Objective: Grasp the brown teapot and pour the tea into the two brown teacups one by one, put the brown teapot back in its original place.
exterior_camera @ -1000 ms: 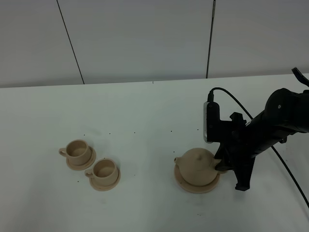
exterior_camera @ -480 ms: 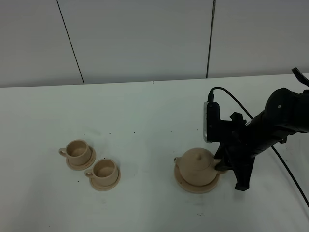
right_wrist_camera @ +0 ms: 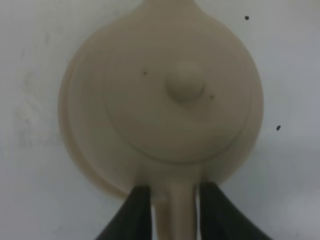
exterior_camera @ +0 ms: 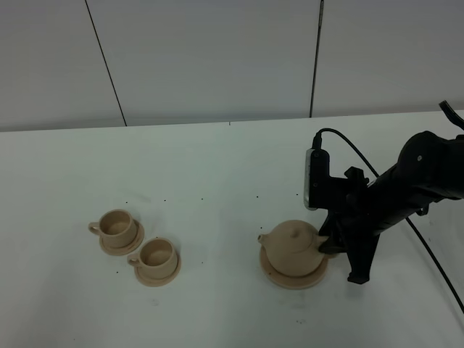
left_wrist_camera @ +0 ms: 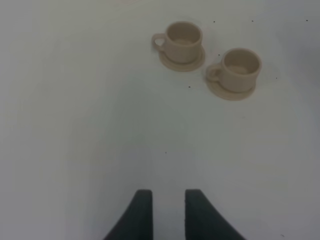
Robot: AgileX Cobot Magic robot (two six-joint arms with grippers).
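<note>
The white table (exterior_camera: pixel 217 167) carries everything, and only your right arm (exterior_camera: pixel 420 174) shows in the high view, reaching in from the right side. The brown teapot (exterior_camera: pixel 292 245) stands in front of this arm, over the large saucer (exterior_camera: pixel 290 283) that is its place. From these views I cannot tell whether it rests on that saucer or is a little above it.

Its long axis goes from spout (exterior_camera: pixel 263 238) to loop handle (right_wrist_camera: pixel 175 210). The spout looks to the left, toward the cups, and the handle looks to the arm. The right pincer (right_wrist_camera: pixel 175 192) has one finger at each side of the handle. I judge it is closed on the handle, though the wrist picture is a bit blurred there.

The two teacups (exterior_camera: pixel 116 226) (exterior_camera: pixel 157 255) sit well apart from the teapot, on the left side of the table, each on its small saucer (left_wrist_camera: pixel 182 62). They are just beside one another, and the nearer one to the pot is the front one.

The left pincer (left_wrist_camera: pixel 164 197) has its fingers a little apart and holds nothing. The cups lie far ahead of it.

So the right arm does the work. You need to carry the pot leftward, spout first, and the spout is already pointing the proper way.
</note>
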